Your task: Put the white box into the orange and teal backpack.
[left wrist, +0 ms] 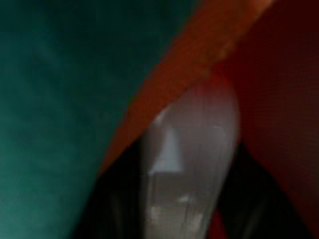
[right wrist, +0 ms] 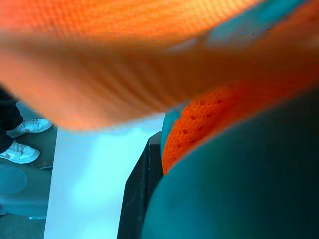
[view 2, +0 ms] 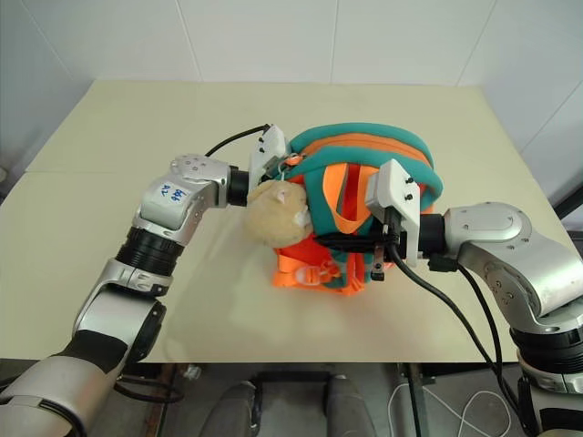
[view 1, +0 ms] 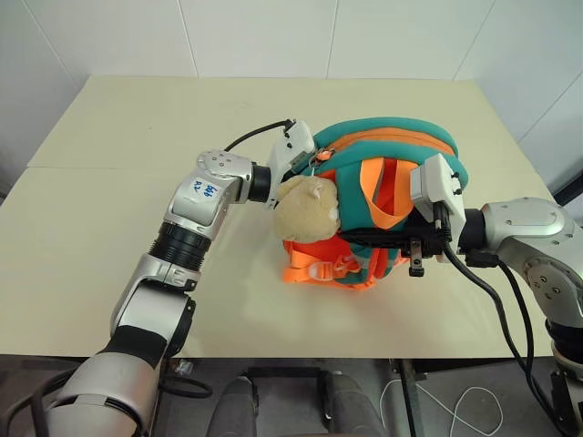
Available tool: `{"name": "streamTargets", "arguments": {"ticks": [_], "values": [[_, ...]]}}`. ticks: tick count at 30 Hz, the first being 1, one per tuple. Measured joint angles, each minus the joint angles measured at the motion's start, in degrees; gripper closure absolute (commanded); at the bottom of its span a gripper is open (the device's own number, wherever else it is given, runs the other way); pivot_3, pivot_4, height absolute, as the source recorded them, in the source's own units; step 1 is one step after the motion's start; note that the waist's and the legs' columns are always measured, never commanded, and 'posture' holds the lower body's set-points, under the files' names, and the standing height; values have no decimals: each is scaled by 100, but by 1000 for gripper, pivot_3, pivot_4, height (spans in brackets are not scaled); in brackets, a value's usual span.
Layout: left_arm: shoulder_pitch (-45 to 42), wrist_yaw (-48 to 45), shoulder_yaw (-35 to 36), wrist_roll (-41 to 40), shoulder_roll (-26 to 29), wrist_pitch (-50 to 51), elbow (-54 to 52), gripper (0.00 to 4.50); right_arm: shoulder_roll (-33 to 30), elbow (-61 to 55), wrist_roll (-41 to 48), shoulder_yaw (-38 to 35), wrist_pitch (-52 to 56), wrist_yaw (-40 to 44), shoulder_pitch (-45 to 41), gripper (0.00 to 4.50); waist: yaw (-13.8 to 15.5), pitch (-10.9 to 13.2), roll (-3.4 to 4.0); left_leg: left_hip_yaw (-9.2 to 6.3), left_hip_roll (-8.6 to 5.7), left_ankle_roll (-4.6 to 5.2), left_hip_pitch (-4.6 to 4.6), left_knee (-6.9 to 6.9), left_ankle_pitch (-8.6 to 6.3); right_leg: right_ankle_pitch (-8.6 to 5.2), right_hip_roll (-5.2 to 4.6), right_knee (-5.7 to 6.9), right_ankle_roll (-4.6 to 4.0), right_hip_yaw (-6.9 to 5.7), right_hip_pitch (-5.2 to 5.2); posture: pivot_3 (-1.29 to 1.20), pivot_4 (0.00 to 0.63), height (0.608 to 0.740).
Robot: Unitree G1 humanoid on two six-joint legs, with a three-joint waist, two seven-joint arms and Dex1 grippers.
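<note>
Head camera views. The orange and teal backpack (view 1: 387, 196) stands on the cream tabletop (view 1: 109, 164), slightly right of frame centre. A tan plush toy (view 1: 308, 208) hangs on its left side and orange webbing straps (view 1: 381, 196) cross its front.

The left end effector (view 1: 305, 164) enters the backpack from the left, at the seam just above the plush toy, with its fingertips hidden in the fabric. How far its fingers are parted cannot be told from these views.

The right end effector (view 1: 392, 238) reaches in from the right of frame, across the lower front of the backpack. Its black fingers are closed, apparently pinching a strap or a fold of fabric. This grip probably braces the backpack and holds the mouth open for insertion.

Left wrist view. A pale, rounded object, taken to be the white box (left wrist: 192, 164), lies between the dark fingers (left wrist: 112, 209), with teal and orange fabric close around it. The box is therefore judged to be at or just inside the opening. Whether the fingers clamp it or have let go cannot be told.

Right wrist view. Orange webbing and teal fabric press close to the lens. One black finger (right wrist: 142, 191) shows beside orange mesh, with the pale tabletop beyond. A person's white shoes (right wrist: 22, 139) stand on the floor at the left edge.
</note>
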Motion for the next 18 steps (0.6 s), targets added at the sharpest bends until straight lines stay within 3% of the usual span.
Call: {"name": "streamTargets", "arguments": {"ticks": [4,7,11,18], "values": [[208,-156,190,-138,323,-126,-364,721,88,-26,2,23,1,-16,-35,4500,-9,1,2,2,0,-1,-2,-4,0,0,-1,0,1,3,-6,0,150,740],[563,-607,712,-456,1237,-378,-867,35,124,-35,-5,68,1,-19,-41,4500,-98,3,5,7,5,-2,-2,-15,-1,-3,3,10,-6,8,-18,0,150,740],[932,-883,1483,-754,2176,-296,-1340,35,133,-10,-28,117,2,-20,-43,4500,-68,3,5,5,3,-1,0,-11,-2,-7,0,10,-6,6,-11,0,150,740],[1992,-624,2253,-1719,2456,714,-2583,35,145,5,-38,158,1,-19,-46,4500,27,4,3,1,0,1,-2,1,-3,1,-5,-5,1,4,5,0,150,740]]}}
